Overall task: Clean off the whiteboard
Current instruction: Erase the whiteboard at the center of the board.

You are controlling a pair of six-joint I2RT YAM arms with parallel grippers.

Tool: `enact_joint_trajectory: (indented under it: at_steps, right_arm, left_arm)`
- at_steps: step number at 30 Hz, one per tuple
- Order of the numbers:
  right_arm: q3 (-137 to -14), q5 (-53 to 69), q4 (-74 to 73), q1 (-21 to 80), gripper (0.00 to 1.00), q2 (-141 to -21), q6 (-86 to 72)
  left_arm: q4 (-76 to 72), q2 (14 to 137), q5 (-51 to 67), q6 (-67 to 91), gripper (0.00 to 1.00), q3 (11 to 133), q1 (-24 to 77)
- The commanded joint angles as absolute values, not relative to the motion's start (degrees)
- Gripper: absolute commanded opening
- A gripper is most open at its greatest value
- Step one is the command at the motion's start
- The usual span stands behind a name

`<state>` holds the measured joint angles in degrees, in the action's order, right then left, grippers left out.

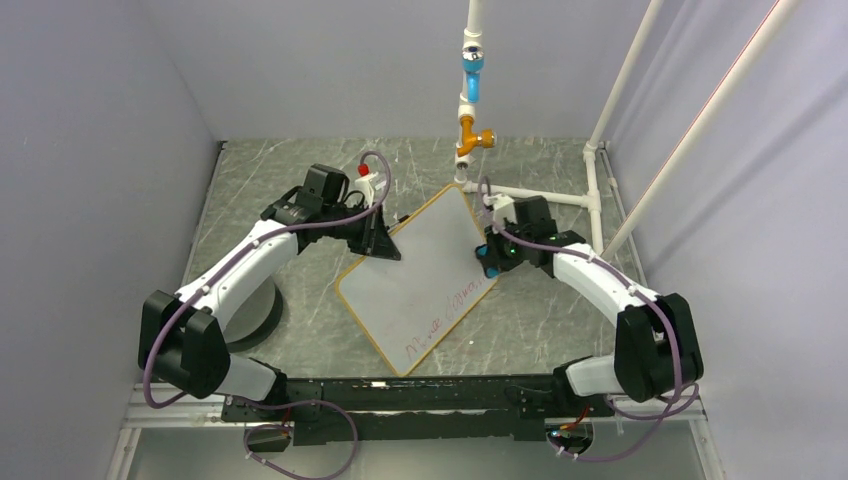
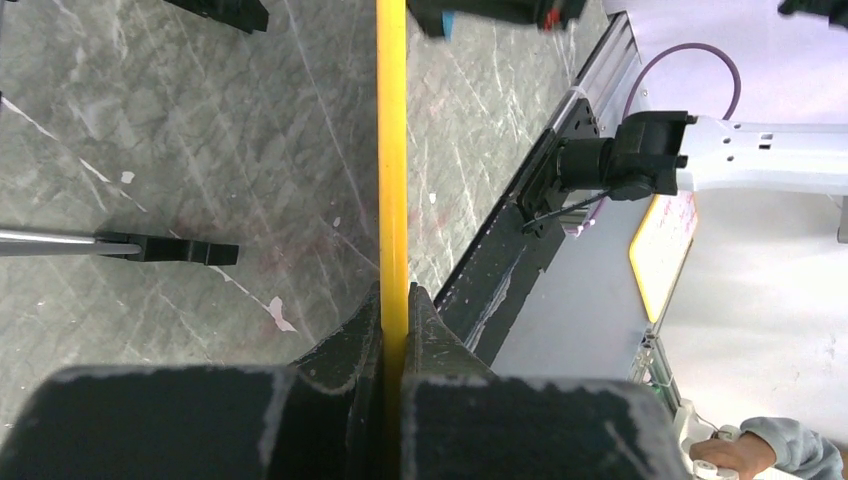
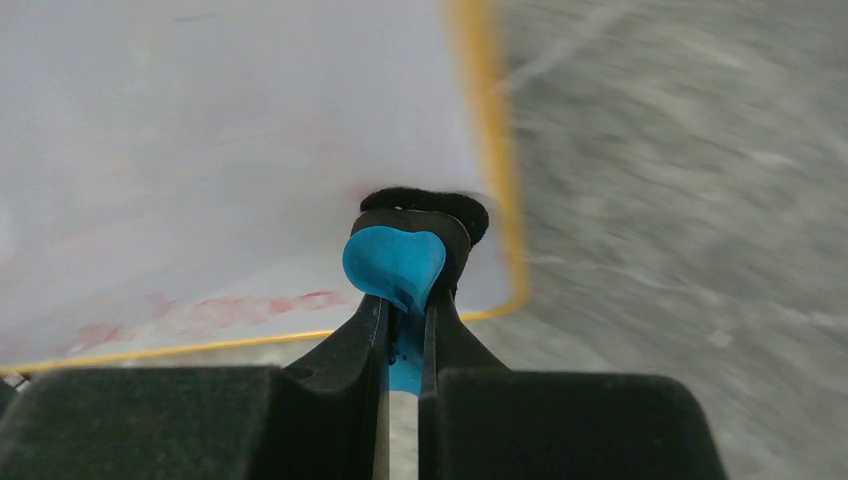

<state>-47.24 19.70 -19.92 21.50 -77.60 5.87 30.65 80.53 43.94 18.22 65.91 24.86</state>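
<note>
Okay, whiteboard (image 1: 420, 285) in middle of table (image 1: 262, 172); left gripper (image 2: 393, 300) pinches its yellow frame (image 2: 392, 150) at the far-left edge, right gripper (image 3: 405, 300) pinches blue eraser (image 3: 395, 262) at its right edge. Board looks light, stiff, slick: grip the frame, not the face

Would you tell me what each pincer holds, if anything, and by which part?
The left pincer clamps the yellow-framed white board by its frame edge; the right pincer grips the small blue-and-black eraser by its blue tab.
</note>
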Motion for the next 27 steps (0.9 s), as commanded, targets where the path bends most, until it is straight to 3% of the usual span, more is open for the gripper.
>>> enact_joint_trajectory:
  at_steps: [1, 9, 16, 20, 27]
  right_arm:
    - [-49.5, 14.6, -18.6, 17.7, 0.00, -78.1, 7.8]
    - [-48.1, 16.6, -13.7, 26.1, 0.00, -73.7, 17.1]
    - [-51.9, 17.2, -3.0, 26.2, 0.00, -72.3, 28.2]
    - [-52.1, 20.9, -3.7, 26.2, 0.00, -74.2, 37.6]
    - [-38.7, 33.8, -16.1, 26.3, 0.00, -67.1, 61.5]
  left_arm:
    - [25.9, 79.3, 52.4, 19.0, 0.00, 69.3, 25.7]
    - [24.4, 79.9, 54.8, 19.2, 0.00, 68.3, 25.8]
    - [25.0, 81.8, 57.7, 17.3, 0.00, 68.4, 25.9]
    - [26.2, 84.0, 58.1, 15.8, 0.00, 69.5, 25.8]
    - [28.6, 86.2, 61.5, 13.6, 0.00, 70.6, 25.7]
